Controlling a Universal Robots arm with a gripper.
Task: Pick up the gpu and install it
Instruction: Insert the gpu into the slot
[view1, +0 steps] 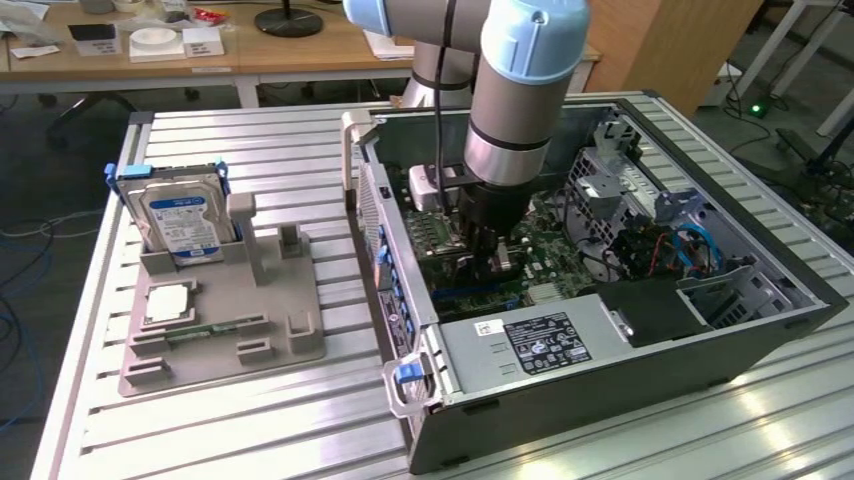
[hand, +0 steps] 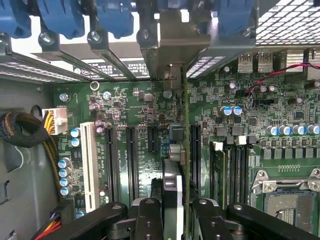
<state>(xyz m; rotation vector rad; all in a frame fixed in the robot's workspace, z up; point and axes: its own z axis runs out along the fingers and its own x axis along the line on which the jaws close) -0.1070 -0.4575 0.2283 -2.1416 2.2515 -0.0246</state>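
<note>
My gripper (view1: 489, 240) reaches down into the open computer case (view1: 747, 330), over the green motherboard (view1: 554, 265). It is shut on the gpu (view1: 489, 266), a thin card held upright. In the wrist view the gpu (hand: 173, 187) is seen edge-on between my two black fingers (hand: 150, 220), and my gripper (hand: 177, 222) clamps its near end. The card's grey metal bracket (hand: 175, 47) points at the rear slot openings of the case. The card runs along the long black expansion slot (hand: 195, 155). Whether it sits in the slot I cannot tell.
A grey fixture tray (view1: 287, 345) lies beside the case at the exterior view's left, holding a hard drive (view1: 187, 220), a processor (view1: 168, 301) and a memory stick (view1: 214, 327). The power supply (view1: 534, 340) fills the case's near end. Blue clips (hand: 65, 17) line the rear brackets.
</note>
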